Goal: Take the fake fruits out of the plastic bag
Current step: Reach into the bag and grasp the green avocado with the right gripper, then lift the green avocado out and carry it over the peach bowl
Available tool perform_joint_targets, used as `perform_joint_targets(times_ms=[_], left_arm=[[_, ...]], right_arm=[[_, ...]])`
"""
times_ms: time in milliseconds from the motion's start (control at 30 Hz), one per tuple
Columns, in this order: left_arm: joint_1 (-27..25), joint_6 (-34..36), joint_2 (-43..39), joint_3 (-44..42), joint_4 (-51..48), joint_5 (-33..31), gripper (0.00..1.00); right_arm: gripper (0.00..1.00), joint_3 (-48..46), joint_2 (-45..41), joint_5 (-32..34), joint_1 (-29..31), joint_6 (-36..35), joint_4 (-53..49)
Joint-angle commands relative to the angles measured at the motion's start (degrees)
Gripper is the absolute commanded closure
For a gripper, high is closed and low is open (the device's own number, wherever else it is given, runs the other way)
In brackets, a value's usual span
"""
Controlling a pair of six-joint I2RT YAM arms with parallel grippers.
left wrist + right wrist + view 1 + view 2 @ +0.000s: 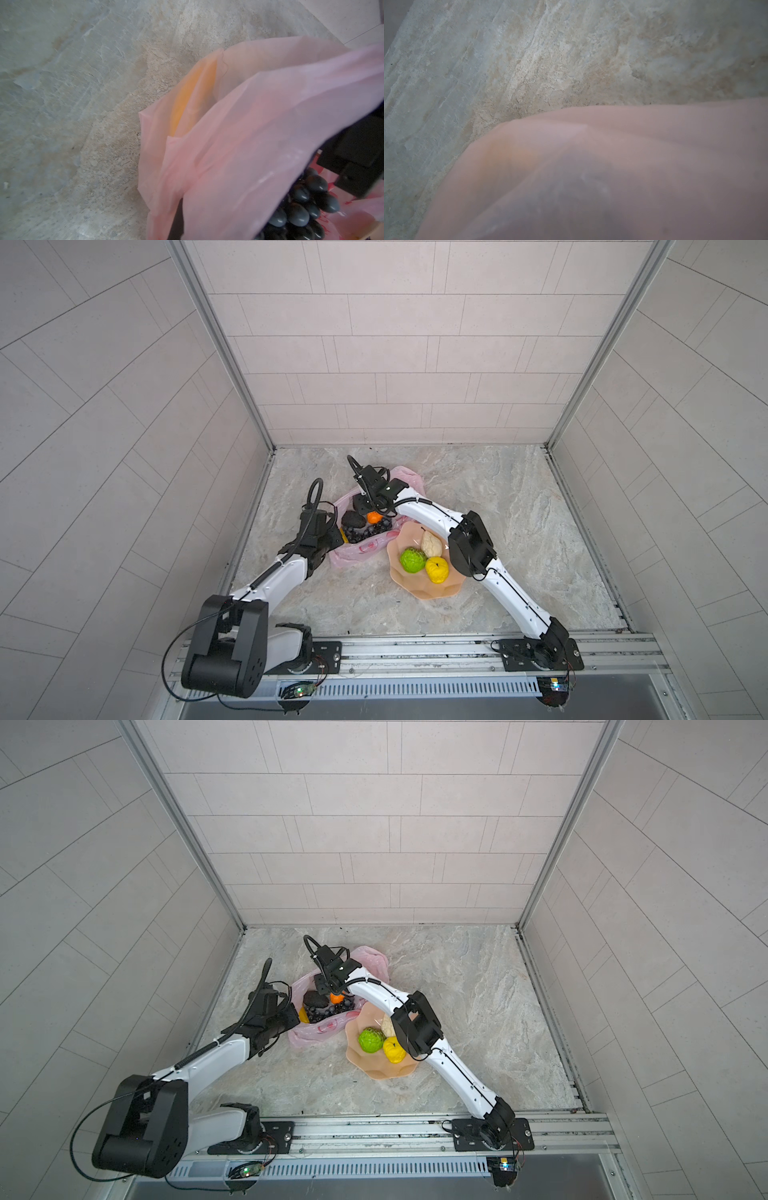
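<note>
While the thin translucent pink plastic bag lies slumped open at the left-middle of the table, I judge the job a little under half done. Just beside it sits a peach scalloped bowl. The bowl holds three pieces: a bumpy green fruit, a cream pear and a yellow lemon-like fruit.

Four pieces are left in the bag:
- a dark purple grape bunch
- a dark avocado
- a small orange
- a yellow banana, only a sliver of it showing at the bag's left side

My left gripper is pressed together at the bag's left rim. The pink film stretched across the left wrist view tells me it is pinching that rim to keep the mouth up.

My right gripper reaches across into the mouth, its tip right at the orange. I cannot tell whether its jaws are spread or clamped, because its wrist view shows only blurred film and bare tabletop.

Around all this stand pale tiled walls on three sides. The grey-beige marbled tabletop has nothing else on it. An aluminium rail at the front carries both arm bases.
</note>
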Motion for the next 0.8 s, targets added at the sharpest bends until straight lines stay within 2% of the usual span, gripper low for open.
perform_joint_targets(times_ms=[0, 367, 767], left_arm=[[0.3, 0.8, 0.0, 1.2, -0.6, -0.3, 0.97], [0.3, 1.0, -0.3, 1.2, -0.6, -0.4, 0.96], [0.3, 0.9, -0.2, 1.2, -0.5, 0.5, 0.97]], right_arm=[[0.49, -3.1, -7.3, 1.5, 0.0, 0.2, -1.9], [0.49, -15.2, -19.0, 3.5, -0.2, -0.9, -1.7], [0.49, -43.0, -45.2, 3.6, -0.2, -2.2, 1.3]])
